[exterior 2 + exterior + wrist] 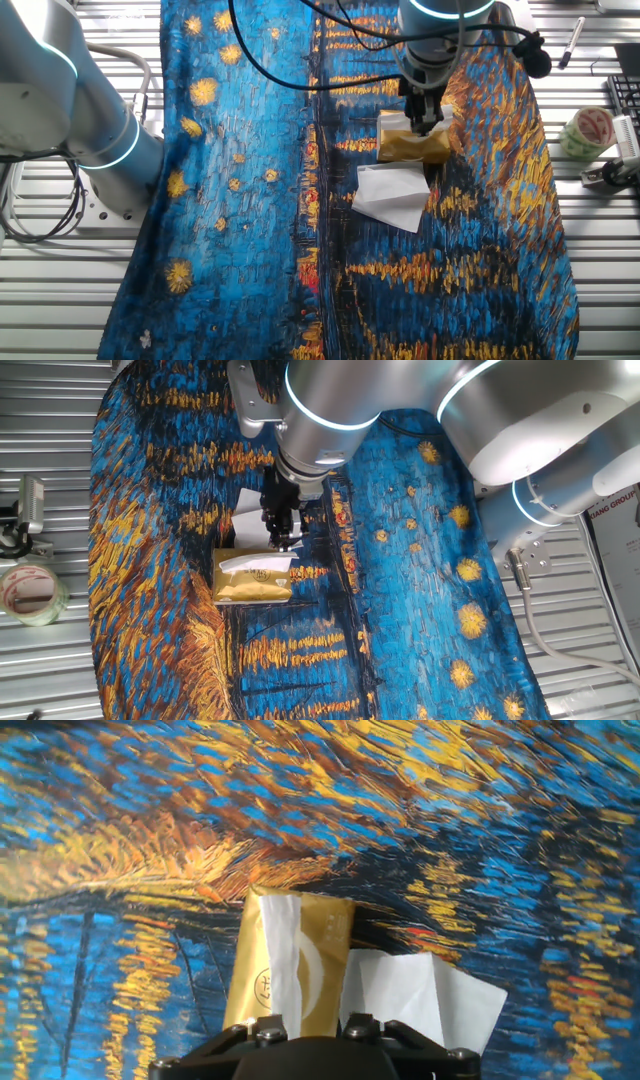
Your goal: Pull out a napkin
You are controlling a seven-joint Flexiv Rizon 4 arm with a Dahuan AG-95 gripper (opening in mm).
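Observation:
The gold tissue pack (250, 586) lies on the painted cloth, and also shows in the other fixed view (405, 148) and the hand view (325, 955). The napkin (252, 563) is a white creased strip sticking out of the pack's top slot; in the hand view (283, 960) it runs down under the hand. My gripper (285, 544) points straight down at the pack's end nearest the arm, also in the other fixed view (426, 127). Its fingers look close together on the napkin's end. The hand view shows only the black gripper body, and the fingertips are hidden.
A flatter white sheet (390, 196) lies on the cloth beside the pack, also in the hand view (420, 992) and one fixed view (245, 518). A tape roll (30, 595) stands on the metal table off the cloth. The arm's base (95, 140) stands beside the cloth.

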